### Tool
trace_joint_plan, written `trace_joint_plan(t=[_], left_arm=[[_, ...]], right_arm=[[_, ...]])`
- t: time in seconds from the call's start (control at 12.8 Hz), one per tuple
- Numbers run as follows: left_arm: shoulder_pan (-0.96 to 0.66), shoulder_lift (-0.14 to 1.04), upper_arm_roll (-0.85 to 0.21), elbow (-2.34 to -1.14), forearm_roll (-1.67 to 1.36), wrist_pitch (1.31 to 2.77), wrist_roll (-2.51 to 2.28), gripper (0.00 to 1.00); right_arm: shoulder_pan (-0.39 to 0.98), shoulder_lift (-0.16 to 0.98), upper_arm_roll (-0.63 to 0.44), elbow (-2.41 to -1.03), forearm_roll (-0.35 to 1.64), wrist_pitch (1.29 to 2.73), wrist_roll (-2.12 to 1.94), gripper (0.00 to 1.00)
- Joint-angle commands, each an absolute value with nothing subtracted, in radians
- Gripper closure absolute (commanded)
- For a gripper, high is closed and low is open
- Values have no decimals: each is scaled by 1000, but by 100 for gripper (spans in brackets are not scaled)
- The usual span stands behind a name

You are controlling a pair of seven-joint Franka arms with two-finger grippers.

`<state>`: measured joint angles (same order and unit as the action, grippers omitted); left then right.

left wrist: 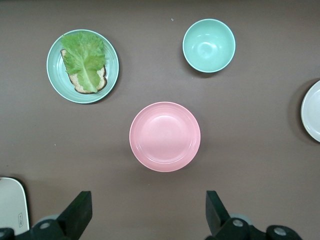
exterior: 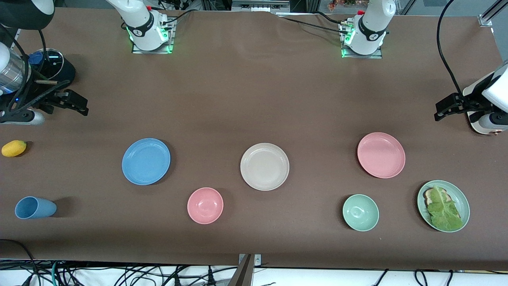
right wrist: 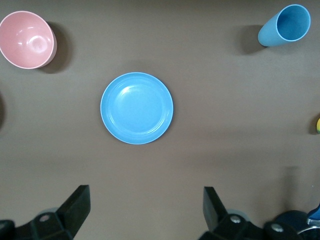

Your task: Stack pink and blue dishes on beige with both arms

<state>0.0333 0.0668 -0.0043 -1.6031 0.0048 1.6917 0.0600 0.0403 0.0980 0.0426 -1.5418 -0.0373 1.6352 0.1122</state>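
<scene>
Three equal flat plates lie apart in a row on the brown table. The beige plate (exterior: 264, 166) (left wrist: 312, 110) is in the middle. The blue plate (exterior: 146, 161) (right wrist: 136, 108) lies toward the right arm's end and the pink plate (exterior: 381, 155) (left wrist: 165, 136) toward the left arm's end. My right gripper (exterior: 81, 109) (right wrist: 145, 195) hangs open and empty over bare table at its end, apart from the blue plate. Over bare table at the other end, my left gripper (exterior: 438, 113) (left wrist: 148, 200) is open and empty, apart from the pink plate.
A pink bowl (exterior: 205, 205) (right wrist: 26, 39) and a green bowl (exterior: 360, 212) (left wrist: 208, 45) sit nearer the front camera. A pale green plate (exterior: 465, 204) (left wrist: 52, 67) holds bread and lettuce. A blue cup (exterior: 35, 207) (right wrist: 284, 25) stands upright beside a yellow fruit (exterior: 14, 148).
</scene>
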Motion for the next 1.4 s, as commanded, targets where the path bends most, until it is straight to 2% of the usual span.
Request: trace_joint_plan(t=[0.0, 0.62, 0.93, 1.01, 1.17, 1.32], left_arm=[[37, 55, -11, -1615, 20, 1703, 72, 0], [37, 86, -9, -1614, 32, 1703, 78, 0], [51, 196, -6, -1612, 29, 1700, 71, 0], [52, 266, -5, -1612, 29, 1698, 63, 0], [61, 330, -2, -1611, 46, 1704, 61, 0], [119, 385, -3, -1617, 60, 1764, 75, 0]], right_arm=[[32, 107, 48, -1522, -49, 1632, 98, 0], [40, 124, 49, -1517, -38, 1635, 115, 0], [34, 138, 49, -1519, -35, 1651, 98, 0], [35, 137, 49, -1519, -35, 1641, 95, 0], [38, 147, 51, -1526, -34, 1650, 89, 0], [40, 198, 51, -1528, -34, 1654, 68, 0]])
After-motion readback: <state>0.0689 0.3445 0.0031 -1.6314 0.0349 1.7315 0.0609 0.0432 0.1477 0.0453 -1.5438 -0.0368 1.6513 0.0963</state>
